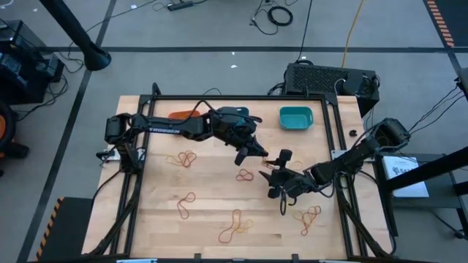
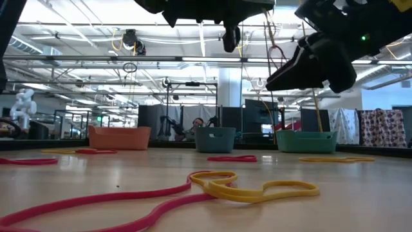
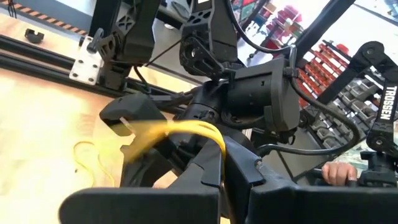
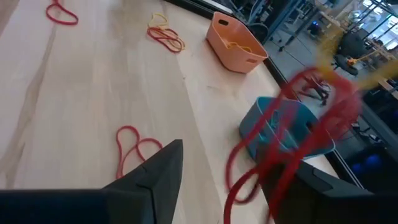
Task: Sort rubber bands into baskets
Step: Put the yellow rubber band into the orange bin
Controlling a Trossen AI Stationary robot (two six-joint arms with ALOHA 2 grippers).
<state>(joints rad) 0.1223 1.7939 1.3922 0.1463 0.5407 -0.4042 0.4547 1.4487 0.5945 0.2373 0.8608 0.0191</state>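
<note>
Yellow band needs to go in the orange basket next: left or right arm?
Left, probably. The left gripper appears to already hold a yellow band, and its arm lies right beside the orange basket. The right gripper is farther away, with red bands hanging at it.

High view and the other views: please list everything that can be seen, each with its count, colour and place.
small orange plastic basket: one, orange, far edge of the table, partly under the left arm
small blue plastic basket: one, blue, far edge, between the other two
small teal plastic basket: one, teal, far edge, right side
thin rubber bands: several loose tangles, red and yellow, scattered on the light wooden table
stretched rubber bands: a few, red and yellow, in the air at the two hands
black box: one, black, behind the table
person's hand: one, beyond the table
left hand: above the table's middle
right hand: close beside it
</note>
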